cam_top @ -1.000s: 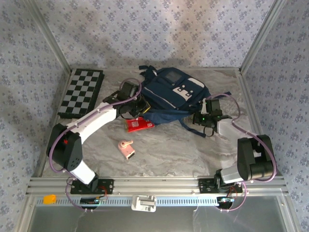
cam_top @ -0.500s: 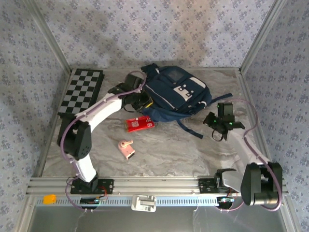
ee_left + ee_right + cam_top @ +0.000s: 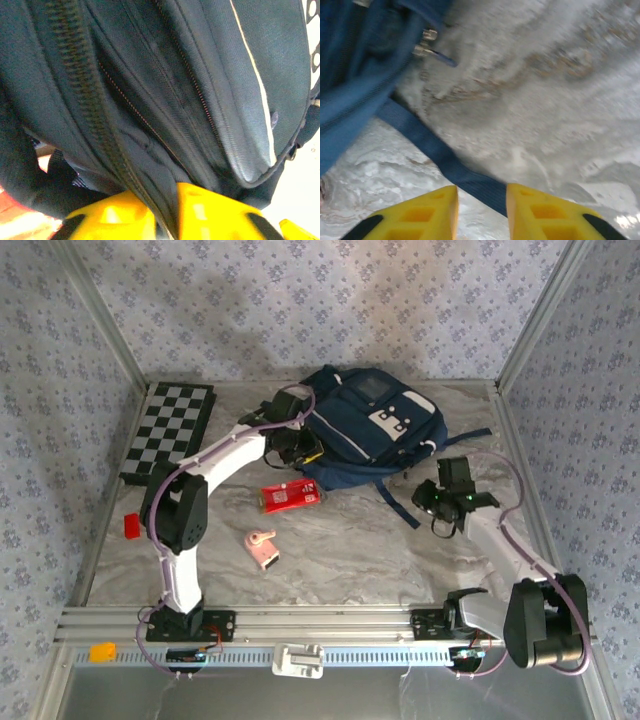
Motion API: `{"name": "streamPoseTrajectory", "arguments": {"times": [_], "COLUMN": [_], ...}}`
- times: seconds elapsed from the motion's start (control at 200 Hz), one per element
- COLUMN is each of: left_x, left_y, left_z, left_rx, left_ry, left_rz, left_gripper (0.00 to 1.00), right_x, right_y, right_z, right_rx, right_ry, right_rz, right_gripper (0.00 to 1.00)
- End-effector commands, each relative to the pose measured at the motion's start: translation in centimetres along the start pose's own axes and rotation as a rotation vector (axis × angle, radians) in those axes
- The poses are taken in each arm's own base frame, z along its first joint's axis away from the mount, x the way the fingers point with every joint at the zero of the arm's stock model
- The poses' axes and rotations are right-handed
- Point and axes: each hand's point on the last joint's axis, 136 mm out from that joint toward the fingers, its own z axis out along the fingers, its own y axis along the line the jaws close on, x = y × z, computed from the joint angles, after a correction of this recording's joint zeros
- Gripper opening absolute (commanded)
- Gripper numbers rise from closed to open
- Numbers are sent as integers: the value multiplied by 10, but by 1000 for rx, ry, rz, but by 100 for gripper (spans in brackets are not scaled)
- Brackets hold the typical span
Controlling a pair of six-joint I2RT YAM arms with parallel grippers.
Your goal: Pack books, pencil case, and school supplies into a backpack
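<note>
Okay so the backpack [image 3: 375, 425] is lying flat at the back of the worktop [image 3: 350, 560], front side up. It's navy fabric with pale grey-white patches and light piping, and dark straps trail off its near-right corner. Up close in the left wrist view the cloth is a tight weave with a couple of zipper tracks running along it. It folds soft, so I'd guess it sags rather than holding a mouth open on its own.

At the backpack's left edge is the left pincer [image 3: 166, 194], fingers a narrow gap apart with a zipper seam running into that gap. Honestly can't tell if it's biting the fabric or just sitting around it. Off the backpack's near-right corner the right pincer [image 3: 481, 192] is spread a bit and holding nothing, with a loose strap [image 3: 435, 150] on the worktop just past its tips.

My read: this is the get-the-bag-open step. The pencil case [image 3: 290, 496] sits just near-left of the backpack, and the pink school supplies [image 3: 262, 548] gadget is nearer again. The next move needs the opening held wide first, then the red pack picked up and slid in.
</note>
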Motion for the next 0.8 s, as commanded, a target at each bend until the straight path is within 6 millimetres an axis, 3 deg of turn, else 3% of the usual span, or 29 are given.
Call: {"name": "streamPoseTrajectory", "arguments": {"times": [0.0,0.1,0.21,0.35,0.445,0.515,0.585,0.795], "left_x": [-8,4,14,24,26,32,37,48], "left_y": [-16,-19,-43,-77,-84,-75,-56,14], "left_z": [-47,-57,-54,-24,3,24,37,53], "left_rx": [38,34,72,101,76,52,21,-122], "left_ry": [-111,-163,-162,-125,-111,-67,-61,-35], "left_rz": [56,41,72,123,137,111,89,51], "left_gripper": [33,43,49,49,46,41,36,24], "right_x": [-9,-25,-42,-65,-79,-79,-93,-108], "right_y": [22,38,48,60,65,61,69,78], "right_z": [-2,-2,2,11,20,31,34,50], "right_rx": [15,46,72,123,143,193,199,227], "right_ry": [-16,-40,-32,-113,-127,-104,-112,-157], "right_rz": [-59,-36,51,97,121,123,135,124], "right_gripper": [44,55,61,65,65,64,63,64]}}
